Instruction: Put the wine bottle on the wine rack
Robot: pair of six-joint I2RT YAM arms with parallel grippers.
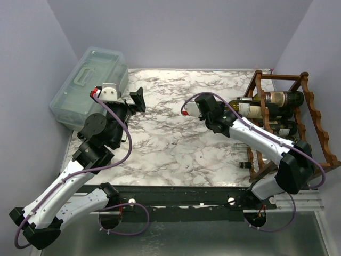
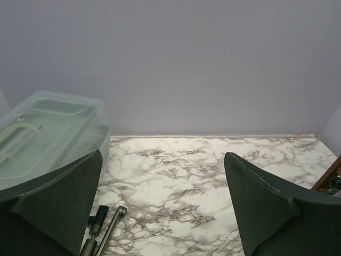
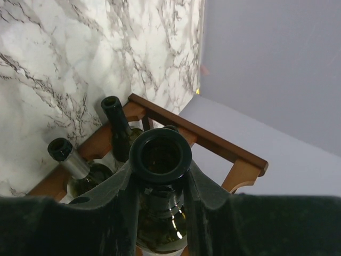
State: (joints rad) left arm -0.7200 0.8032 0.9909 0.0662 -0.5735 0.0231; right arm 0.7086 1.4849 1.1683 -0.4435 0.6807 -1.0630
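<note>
The wine bottle (image 3: 160,156) is dark green glass with an open mouth, and my right gripper (image 3: 160,178) is shut on its neck. In the top view this wine bottle (image 1: 250,109) lies sideways with a pale label. Its body reaches into the upper tier of the reddish-brown wine rack (image 1: 311,114), and the right gripper (image 1: 226,109) holds it at the rack's left side. A rail of the wine rack (image 3: 213,141) passes just behind the bottle's mouth. My left gripper (image 1: 137,100) hangs open and empty over the marble table beside the plastic box, far from the rack. Its fingers (image 2: 80,186) stand wide apart.
Other bottles lie in the rack: one on top (image 1: 282,98) and two dark necks (image 3: 114,125) (image 3: 66,154) below the held one. A translucent lidded plastic box (image 1: 88,85) (image 2: 48,128) stands at the back left. A thin metal rod (image 2: 106,226) lies under the left gripper.
</note>
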